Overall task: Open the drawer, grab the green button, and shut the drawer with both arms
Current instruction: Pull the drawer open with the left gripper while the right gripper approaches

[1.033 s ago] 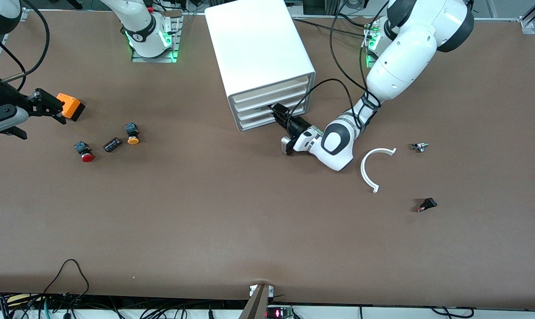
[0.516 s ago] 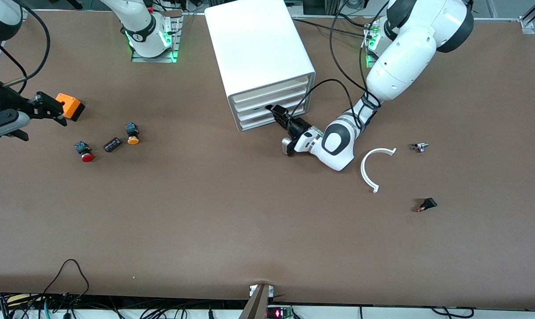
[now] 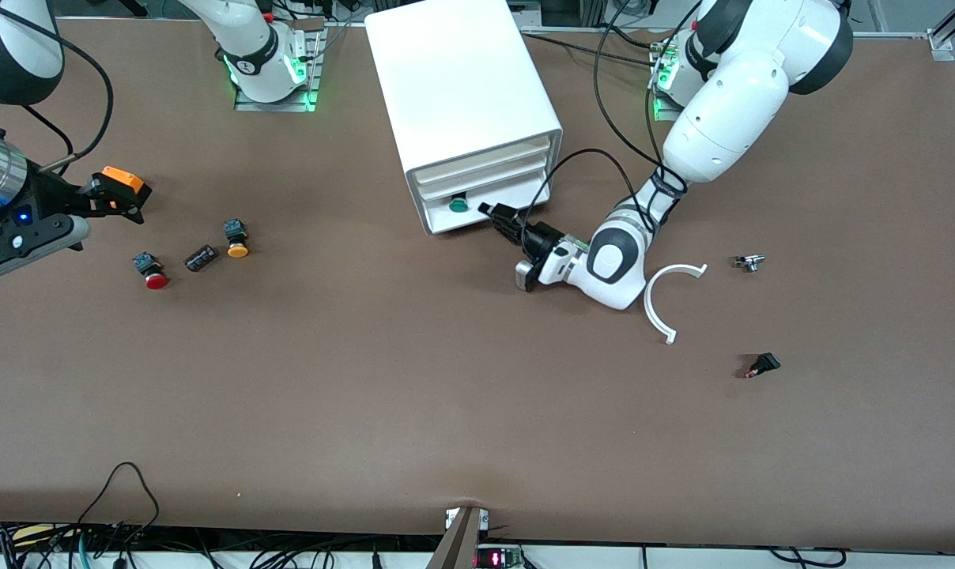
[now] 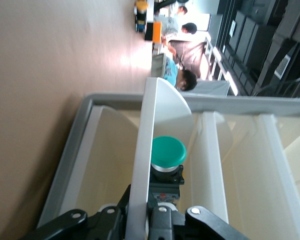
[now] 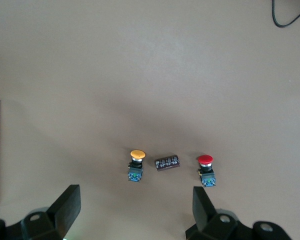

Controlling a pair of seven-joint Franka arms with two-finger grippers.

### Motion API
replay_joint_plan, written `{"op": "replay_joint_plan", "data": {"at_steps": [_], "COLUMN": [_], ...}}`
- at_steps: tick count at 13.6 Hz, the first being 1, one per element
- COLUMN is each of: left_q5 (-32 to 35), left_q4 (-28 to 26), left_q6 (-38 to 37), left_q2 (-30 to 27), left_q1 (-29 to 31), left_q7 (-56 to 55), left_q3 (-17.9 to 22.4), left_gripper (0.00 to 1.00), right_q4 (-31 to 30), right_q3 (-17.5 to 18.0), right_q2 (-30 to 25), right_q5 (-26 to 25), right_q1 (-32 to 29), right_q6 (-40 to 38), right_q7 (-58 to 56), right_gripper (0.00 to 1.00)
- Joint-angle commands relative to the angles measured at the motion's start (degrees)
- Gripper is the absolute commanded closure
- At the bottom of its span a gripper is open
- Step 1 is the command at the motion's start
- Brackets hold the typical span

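No readable writing or brand marks on anything. Left gripper (image 3: 493, 213) is low at the front of the white drawer cabinet (image 3: 462, 95), fingers pinched shut on the front panel of the pulled-out drawer (image 3: 477, 207); left wrist view shows a finger on each face of that panel. Left arm bends down from its base with wrist near the table. The button (image 3: 458, 205), green cap to the side, sits inside the open drawer just inside the front panel; also seen in the left wrist view (image 4: 167, 160).

Right gripper (image 3: 118, 194) hangs over the table toward the right arm's end, fingers spread wide, nothing held. Right arm lowers.

Below it: red-capped button (image 3: 152, 270), small dark cylinder (image 3: 201, 257), orange-yellow-capped button (image 3: 235, 238) in a row, all apart. Toward the left arm's end: white curved strip (image 3: 663, 304) touching the left arm's wrist housing, small metal part (image 3: 750, 261), small black part (image 3: 762, 364).
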Motion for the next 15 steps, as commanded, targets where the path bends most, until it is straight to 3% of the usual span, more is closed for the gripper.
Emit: {"op": "replay_joint_plan", "data": {"at_steps": [1,4,7,9,11,15], "left_q5": [-5.01,-6.25,-7.22,-7.13,-5.38,17.33], "left_q4": [-0.75,-0.75,-0.57,-1.36,-3.38,-3.39], "left_q6": [1.70,2.75,3.02,3.02,3.80,3.73], "left_q2": [-0.90,-1.25,-1.78,-2.83,-6.94,-19.94], "left_q1": [2.45,4.21,5.70,5.88,5.88,6.23], "left_q7": [-0.13,-0.13,-0.22,-0.74,-4.85,-24.16], "left_q3": [-0.73,-0.73,-0.73,-0.64,0.06,3.92], "left_gripper": [1.00,1.00,1.00,0.00,0.00,0.00], "right_q4": [2.29,4.92,6.24,6.77,8.52,13.09], "right_q3": [-0.14,-0.14,-0.23,-0.23,-0.23,-0.23], "right_q2": [1.55,4.52,7.69,10.24,12.35,17.44], "right_q5": [0.61,0.96,8.24,9.13,9.05,9.05], "right_q1": [2.02,5.44,7.03,9.40,13.34,21.69], "right_q6": [-0.96,-0.61,1.50,4.22,5.46,8.08], "right_q7": [0.35,0.97,0.97,3.49,11.48,24.14], "right_gripper": [0.00,0.00,0.00,0.00,0.00,0.00]}}
